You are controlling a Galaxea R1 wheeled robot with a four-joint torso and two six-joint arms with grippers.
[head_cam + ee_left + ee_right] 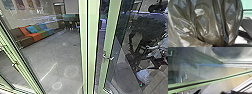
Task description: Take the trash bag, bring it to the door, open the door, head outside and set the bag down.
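The dark, shiny trash bag (209,23) looms large in the left wrist view. Its folds draw together at my left gripper (224,45), which is shut on it. In the head view, a green-framed glass door (103,72) with a metal handle (108,57) stands right of a thick green post (88,45). The right wrist view has a green door edge (218,79) running across it, with a handle (183,77) beside it. How my right gripper stands is hidden.
Another green frame with a handle (15,64) slants at the left. Behind the glass are a grey floor (57,57) and a colourful sofa (33,33). Dark and white shapes at the right are partly reflections in the glass.
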